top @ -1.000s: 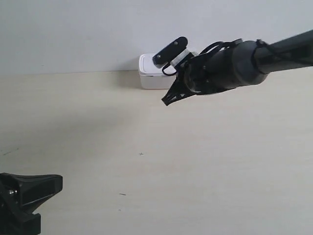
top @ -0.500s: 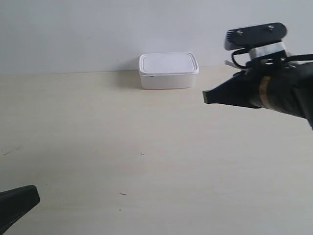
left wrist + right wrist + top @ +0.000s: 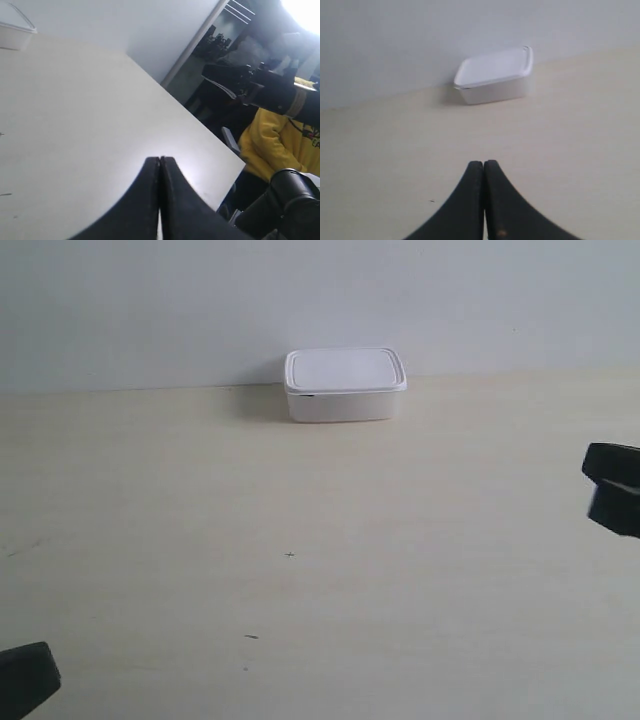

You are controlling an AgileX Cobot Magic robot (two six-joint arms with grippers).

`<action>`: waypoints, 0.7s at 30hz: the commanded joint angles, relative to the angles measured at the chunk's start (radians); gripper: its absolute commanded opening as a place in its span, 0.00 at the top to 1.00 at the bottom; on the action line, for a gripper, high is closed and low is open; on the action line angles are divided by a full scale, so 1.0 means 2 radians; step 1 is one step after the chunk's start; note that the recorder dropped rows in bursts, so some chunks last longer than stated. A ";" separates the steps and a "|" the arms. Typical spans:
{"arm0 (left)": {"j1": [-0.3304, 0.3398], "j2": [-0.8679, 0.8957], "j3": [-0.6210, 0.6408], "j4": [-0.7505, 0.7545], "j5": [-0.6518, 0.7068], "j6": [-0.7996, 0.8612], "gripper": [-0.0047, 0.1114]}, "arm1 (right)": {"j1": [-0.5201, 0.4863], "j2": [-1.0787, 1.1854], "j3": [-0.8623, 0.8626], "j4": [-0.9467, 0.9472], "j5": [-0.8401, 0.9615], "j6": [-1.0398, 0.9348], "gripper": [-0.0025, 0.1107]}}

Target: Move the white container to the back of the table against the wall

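Observation:
The white container (image 3: 345, 385) stands with its lid on at the back of the table (image 3: 300, 500), its rear side at the wall (image 3: 300, 300). Nothing touches it. In the right wrist view the white container (image 3: 495, 75) lies well ahead of my right gripper (image 3: 483, 163), which is shut and holds nothing. The left gripper (image 3: 160, 159) is also shut and empty above bare table, with the white container (image 3: 12, 35) far off. In the exterior view only dark bits of the arm at the exterior view's right (image 3: 612, 490) and the arm at the exterior view's left (image 3: 25, 680) show.
A few tiny dark specks (image 3: 289, 555) mark the tabletop. In the left wrist view the table's side edge (image 3: 200, 120) drops off toward a dim room with a person in yellow (image 3: 280, 145) and dark equipment (image 3: 290, 195).
The arm at the exterior view's right drew back from the container to the frame's right edge. The arm at the exterior view's left sank lower into the corner. The container stayed put.

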State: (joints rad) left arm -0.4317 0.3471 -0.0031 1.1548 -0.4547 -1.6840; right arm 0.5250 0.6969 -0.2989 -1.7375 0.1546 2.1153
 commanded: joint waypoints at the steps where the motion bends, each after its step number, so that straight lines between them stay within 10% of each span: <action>1: 0.000 -0.036 0.002 0.047 -0.010 -0.052 0.96 | -0.001 -0.118 0.030 -0.003 -0.077 0.002 0.98; 21: 0.002 -0.174 0.002 0.220 0.025 -0.221 0.96 | -0.001 -0.348 0.102 0.009 -0.186 0.002 0.98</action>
State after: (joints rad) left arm -0.4299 0.0054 -0.0031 1.5798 -0.4187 -2.1157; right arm 0.5250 0.0048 -0.1268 -1.7375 -0.2533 2.1192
